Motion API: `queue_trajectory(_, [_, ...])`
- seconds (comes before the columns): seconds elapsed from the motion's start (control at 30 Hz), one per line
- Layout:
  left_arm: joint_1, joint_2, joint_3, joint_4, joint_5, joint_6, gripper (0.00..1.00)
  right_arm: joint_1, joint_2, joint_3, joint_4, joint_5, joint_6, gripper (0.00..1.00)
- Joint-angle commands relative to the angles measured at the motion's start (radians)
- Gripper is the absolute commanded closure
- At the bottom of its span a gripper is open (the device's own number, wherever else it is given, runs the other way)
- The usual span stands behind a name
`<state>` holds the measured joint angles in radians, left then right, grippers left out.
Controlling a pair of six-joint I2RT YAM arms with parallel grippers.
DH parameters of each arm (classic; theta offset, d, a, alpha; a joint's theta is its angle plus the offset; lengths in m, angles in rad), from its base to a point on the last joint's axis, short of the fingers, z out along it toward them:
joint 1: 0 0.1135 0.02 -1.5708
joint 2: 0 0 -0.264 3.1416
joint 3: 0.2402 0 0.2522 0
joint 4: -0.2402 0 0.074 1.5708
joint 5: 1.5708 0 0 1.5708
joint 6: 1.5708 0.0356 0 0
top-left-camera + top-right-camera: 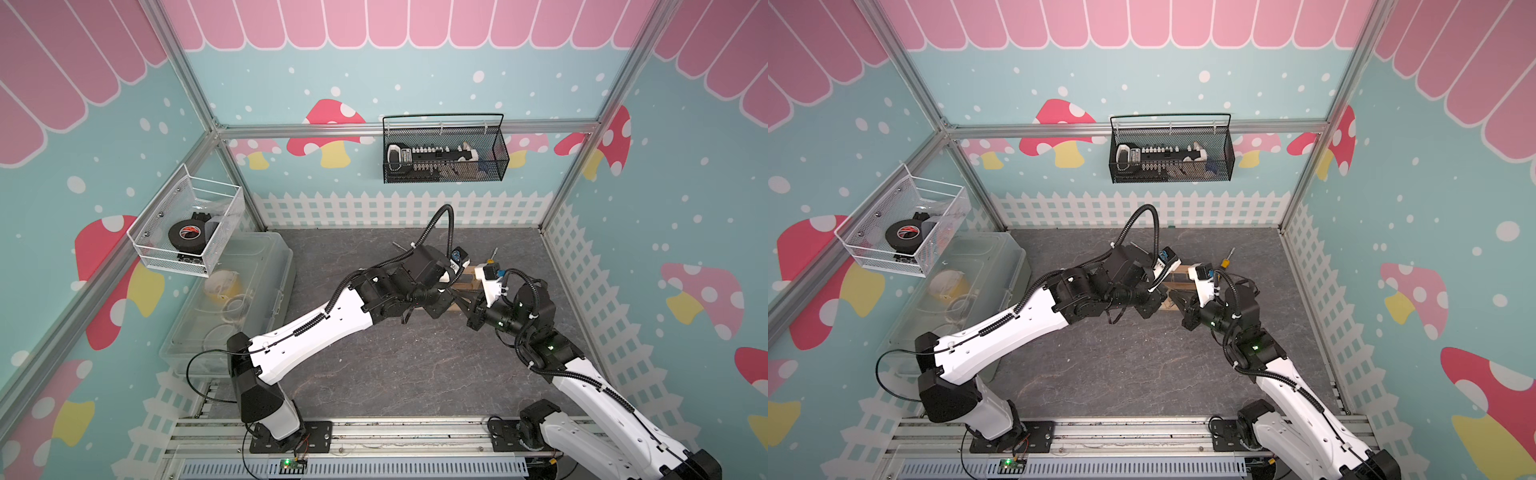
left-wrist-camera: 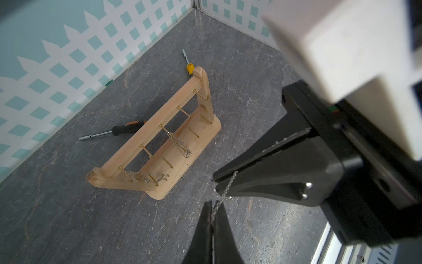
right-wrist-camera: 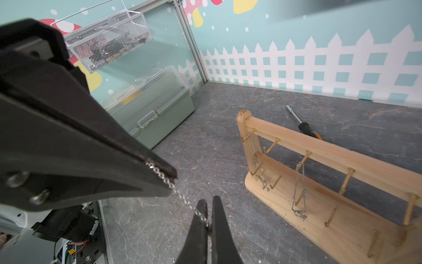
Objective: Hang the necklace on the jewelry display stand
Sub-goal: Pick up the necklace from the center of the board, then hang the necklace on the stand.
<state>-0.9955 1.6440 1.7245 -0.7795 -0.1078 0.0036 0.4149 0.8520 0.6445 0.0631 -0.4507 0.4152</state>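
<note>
Your left gripper (image 2: 213, 205) is clamped tight on the necklace (image 3: 182, 198); your right gripper (image 3: 209, 202) pinches the same chain just beside it; the jewelry display stand (image 2: 157, 119) stands upright on the table (image 2: 68, 217) beyond, apart from both.

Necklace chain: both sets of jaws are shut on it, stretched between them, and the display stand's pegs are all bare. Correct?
Not bare: the right wrist view shows two necklaces already hanging on the jewelry display stand. The chain is pinched by both sets of jaws, as stated.
</note>
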Motion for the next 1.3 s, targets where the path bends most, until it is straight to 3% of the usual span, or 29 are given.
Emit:
queue_trajectory(0.0, [0.009,0.018,-0.025,0.079,-0.038,0.000,1.00,0.005,-0.011,0.029,-0.112,0.115,-0.028,1.00])
queue_trajectory(0.43, [0.042,0.250,0.078,0.220,-0.006,0.035,1.00,0.001,0.032,0.034,-0.151,0.528,-0.018,0.99])
queue_trajectory(0.7, [0.073,0.367,0.196,0.253,0.058,0.052,1.00,-0.033,0.171,0.078,-0.126,0.566,-0.018,0.99])
queue_trajectory(0.93, [0.078,0.393,0.264,0.233,0.124,0.063,1.00,-0.080,0.165,0.077,-0.121,0.546,-0.016,0.99])
queue_trajectory(1.27, [0.086,0.453,0.333,0.208,0.110,0.060,1.00,-0.132,0.177,0.057,-0.077,0.523,0.009,0.98])
